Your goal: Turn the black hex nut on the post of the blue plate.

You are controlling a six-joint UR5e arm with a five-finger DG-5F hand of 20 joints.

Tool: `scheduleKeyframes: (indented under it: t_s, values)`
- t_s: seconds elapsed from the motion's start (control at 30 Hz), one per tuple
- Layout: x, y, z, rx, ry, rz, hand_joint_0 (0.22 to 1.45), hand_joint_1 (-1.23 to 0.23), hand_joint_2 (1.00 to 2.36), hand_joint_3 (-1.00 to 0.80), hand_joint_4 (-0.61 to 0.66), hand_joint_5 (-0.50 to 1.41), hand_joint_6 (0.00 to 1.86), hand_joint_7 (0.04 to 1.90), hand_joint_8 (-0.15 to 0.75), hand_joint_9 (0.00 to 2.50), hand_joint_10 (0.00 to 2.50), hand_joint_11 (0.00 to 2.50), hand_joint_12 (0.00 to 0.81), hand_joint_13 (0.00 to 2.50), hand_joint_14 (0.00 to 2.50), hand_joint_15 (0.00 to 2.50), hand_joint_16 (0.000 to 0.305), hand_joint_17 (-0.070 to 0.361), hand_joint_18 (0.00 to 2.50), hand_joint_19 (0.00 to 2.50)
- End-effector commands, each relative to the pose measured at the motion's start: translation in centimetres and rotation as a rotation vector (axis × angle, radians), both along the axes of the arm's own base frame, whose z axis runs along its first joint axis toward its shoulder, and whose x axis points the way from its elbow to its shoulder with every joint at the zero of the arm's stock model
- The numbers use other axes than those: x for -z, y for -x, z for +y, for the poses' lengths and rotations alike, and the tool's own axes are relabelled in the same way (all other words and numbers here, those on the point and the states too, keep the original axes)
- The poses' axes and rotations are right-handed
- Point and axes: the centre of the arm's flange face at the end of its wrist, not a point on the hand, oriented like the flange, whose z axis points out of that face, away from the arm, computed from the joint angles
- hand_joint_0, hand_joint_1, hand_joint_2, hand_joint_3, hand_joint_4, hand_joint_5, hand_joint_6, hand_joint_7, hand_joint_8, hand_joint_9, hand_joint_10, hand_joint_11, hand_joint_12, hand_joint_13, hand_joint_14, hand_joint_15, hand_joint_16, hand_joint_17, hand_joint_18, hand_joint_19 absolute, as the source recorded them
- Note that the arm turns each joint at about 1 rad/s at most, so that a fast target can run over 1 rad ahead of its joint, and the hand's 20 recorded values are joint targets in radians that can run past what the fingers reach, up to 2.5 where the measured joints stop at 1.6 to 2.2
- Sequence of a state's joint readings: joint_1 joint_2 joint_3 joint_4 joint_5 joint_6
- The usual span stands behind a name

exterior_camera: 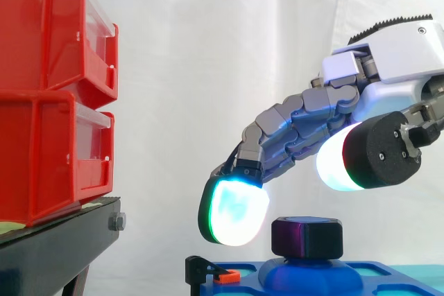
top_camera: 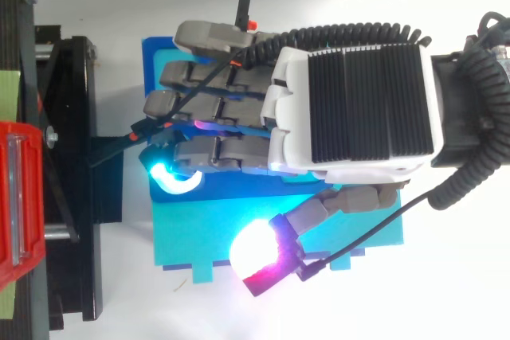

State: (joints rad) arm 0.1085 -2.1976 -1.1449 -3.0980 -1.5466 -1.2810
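The hand point(exterior_camera: 392, 60) was held open just above the black hex nut point(exterior_camera: 307, 237), with nothing grasped. The nut was seated on the post point(exterior_camera: 305, 273) of the blue plate point(exterior_camera: 378, 272). To the left, red bins point(exterior_camera: 48, 95) were stacked on a black stand point(exterior_camera: 48, 254), backed by a white curtain point(exterior_camera: 208, 46).

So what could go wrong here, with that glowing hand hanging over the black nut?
The hand hovers open above the black hex nut, not touching it; closing too early, its pads might skid over the nut's top rather than grip its sides. The lowest fingertip hangs near a small black-and-orange clip at the edge of the blue plate and could knock it going down.
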Motion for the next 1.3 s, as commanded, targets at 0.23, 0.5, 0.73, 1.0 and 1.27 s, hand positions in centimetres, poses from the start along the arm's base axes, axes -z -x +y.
scheduleKeyframes:
  t_s: [0.23, 0.5, 0.73, 1.0, 1.27]
  values:
    - [2.5, 0.8, -0.6, 0.002, -0.002, 0.019, 0.49, -0.4, 1.0, -0.5, 0.18, -0.2, 0.5, 0.77, 0.23, 0.28, 0.0, 0.0, 0.353, 0.12, 0.0, 0.0, 0.053, 0.12, 0.0, 0.06]
    - [2.7, 1.0, -1.2, -0.005, -0.006, 0.032, 0.49, -0.4, 1.0, -0.5, 0.18, -0.2, 0.5, 0.77, 0.229, 0.28, 0.0, 0.0, 0.353, 0.12, 0.0, 0.01, 0.053, 0.12, 0.0, 0.05]
    - [2.7, 1.1, -1.4, -0.006, -0.011, 0.033, 0.49, -0.4, 1.0, -0.5, 0.18, -0.2, 0.5, 0.77, 0.229, 0.28, 0.0, 0.0, 0.353, 0.12, 0.0, 0.01, 0.053, 0.12, 0.0, 0.06]
    - [2.3, 0.9, -1.7, -0.003, -0.012, 0.025, 0.49, -0.4, 1.0, -0.5, 0.18, -0.2, 0.5, 0.77, 0.23, 0.28, 0.0, 0.0, 0.353, 0.12, 0.0, 0.01, 0.053, 0.12, 0.0, 0.05]
    - [2.0, 1.0, -2.0, -0.007, -0.013, 0.031, 0.49, -0.4, 1.0, -0.5, 0.18, -0.2, 0.5, 0.77, 0.23, 0.28, 0.0, 0.0, 0.353, 0.12, 0.0, 0.01, 0.053, 0.12, 0.0, 0.05]
